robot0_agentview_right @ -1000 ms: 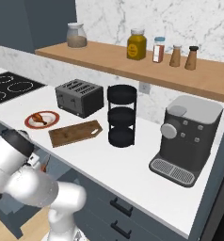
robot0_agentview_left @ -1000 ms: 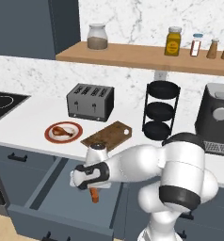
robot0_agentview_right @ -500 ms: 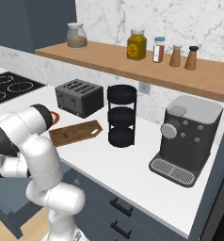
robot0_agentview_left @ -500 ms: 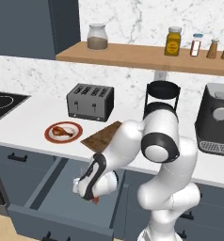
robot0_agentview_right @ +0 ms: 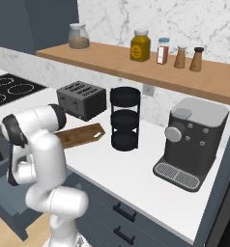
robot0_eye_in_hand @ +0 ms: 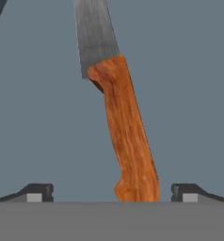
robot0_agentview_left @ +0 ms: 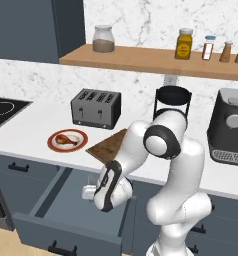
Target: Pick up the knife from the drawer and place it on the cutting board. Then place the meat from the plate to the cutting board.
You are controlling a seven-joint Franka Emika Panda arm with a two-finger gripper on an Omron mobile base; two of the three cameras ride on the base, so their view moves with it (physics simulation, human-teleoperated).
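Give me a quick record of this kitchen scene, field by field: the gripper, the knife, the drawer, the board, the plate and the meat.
gripper: open, down inside the drawer, one fingertip on each side of the knife handle
knife: lying flat on the drawer floor, not gripped yet
drawer: pulled open below the counter
cutting board: on the counter, nothing visible on the part that shows
plate: on the counter, left of the board
meat: on the plate
toaster: behind plate and board

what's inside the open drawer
The knife lies on the drawer floor between the open pincer fingertips. In the left base view the arm covers it.
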